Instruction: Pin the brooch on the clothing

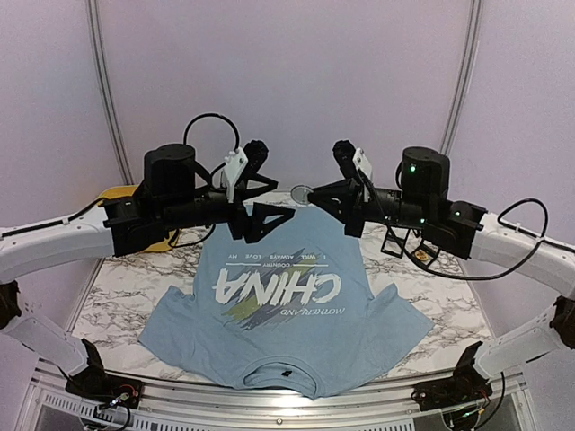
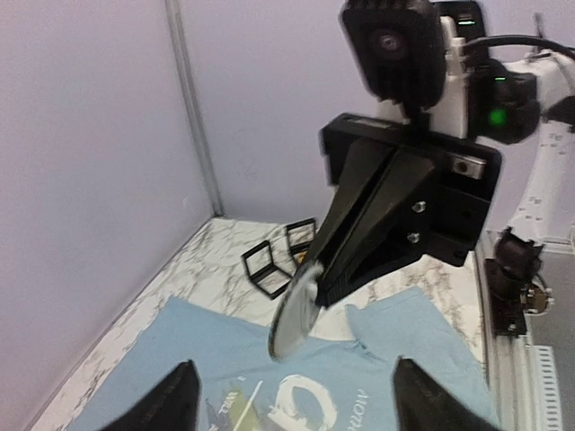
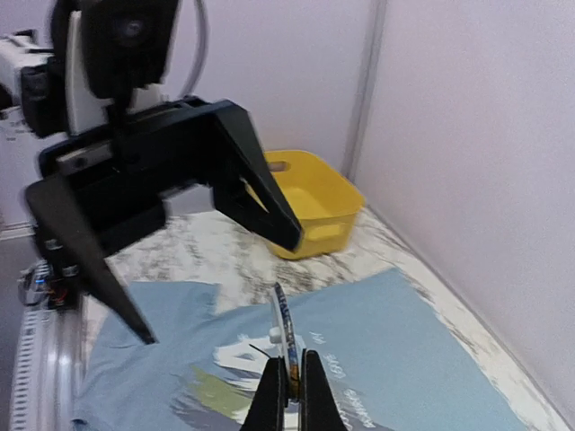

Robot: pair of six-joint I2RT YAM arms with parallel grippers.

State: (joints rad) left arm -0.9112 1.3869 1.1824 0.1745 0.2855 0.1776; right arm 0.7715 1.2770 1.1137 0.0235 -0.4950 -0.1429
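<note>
The light blue T-shirt (image 1: 278,323) with white "CHINA" lettering lies flat on the marble table, collar toward the arms. It also shows in the left wrist view (image 2: 180,359) and the right wrist view (image 3: 404,341). My right gripper (image 1: 316,195) is shut on the edge of a round brooch (image 1: 302,191) and holds it upright in the air above the shirt's far hem. The brooch (image 3: 285,325) stands edge-on between the right gripper (image 3: 292,368) fingertips, its pin back showing. My left gripper (image 1: 274,203) is open and empty, facing the brooch (image 2: 295,310) at close range, apart from it.
A yellow bin (image 1: 121,193) stands at the far left of the table and shows in the right wrist view (image 3: 310,202). Small black open frames (image 1: 404,242) lie at the far right, beyond the shirt (image 2: 269,265). Pale walls close in on three sides.
</note>
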